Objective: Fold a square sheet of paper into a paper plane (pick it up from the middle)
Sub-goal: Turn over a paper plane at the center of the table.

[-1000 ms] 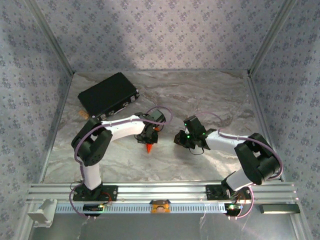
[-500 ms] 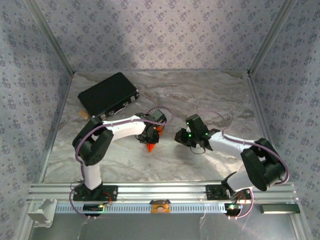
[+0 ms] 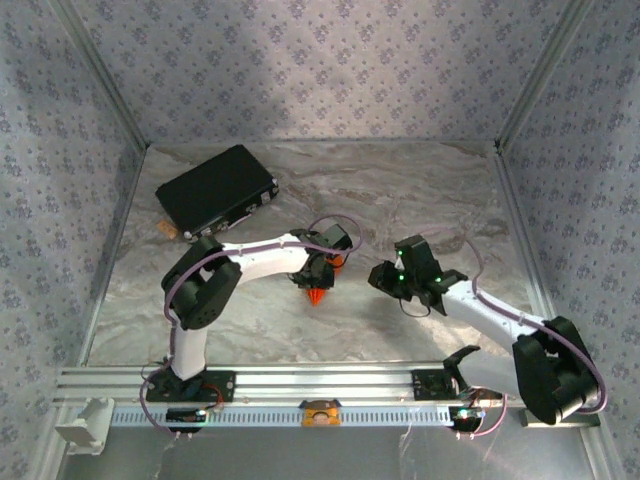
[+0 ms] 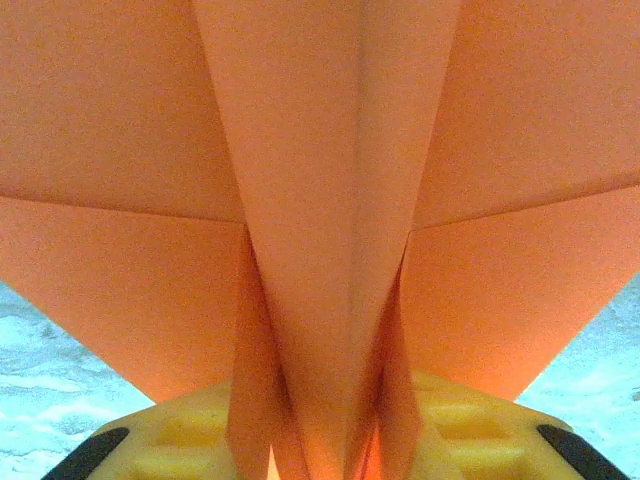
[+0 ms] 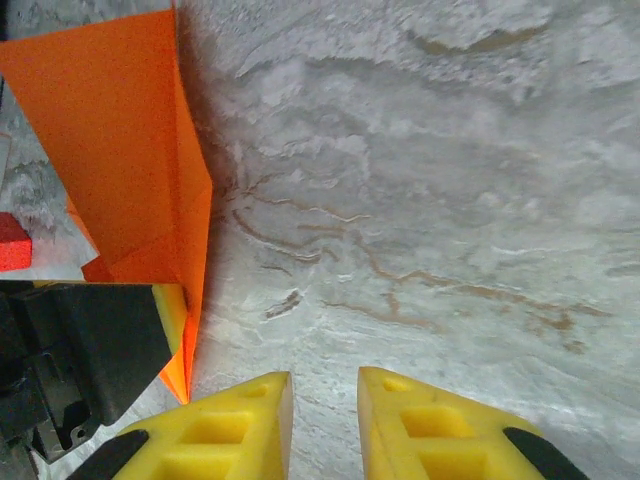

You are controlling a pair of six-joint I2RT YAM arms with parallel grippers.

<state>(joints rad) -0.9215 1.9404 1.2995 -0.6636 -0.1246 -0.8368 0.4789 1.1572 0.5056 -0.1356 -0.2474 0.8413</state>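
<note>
The paper plane (image 3: 318, 293) is a bright orange folded dart, its nose pointing toward the near edge at mid-table. My left gripper (image 3: 318, 276) is around its centre fold. In the left wrist view the paper plane (image 4: 320, 200) spreads its wings wide, and its keel layers splay loosely between the yellow fingers (image 4: 170, 440), which stand apart. My right gripper (image 3: 381, 278) hovers just right of the plane, apart from it. Its yellow fingertips (image 5: 250, 420) stand open over bare marble, with the paper plane (image 5: 120, 150) and the left gripper's black finger (image 5: 100, 340) to their left.
A black case (image 3: 215, 187) lies at the back left of the marble table (image 3: 420, 190). A small red block (image 5: 12, 243) sits behind the plane. An aluminium rail (image 3: 320, 382) runs along the near edge, and patterned walls close in the sides.
Both arms have shifted to the right, the left one carrying the plane with it. The left fingers have loosened from a tight pinch on the keel.
</note>
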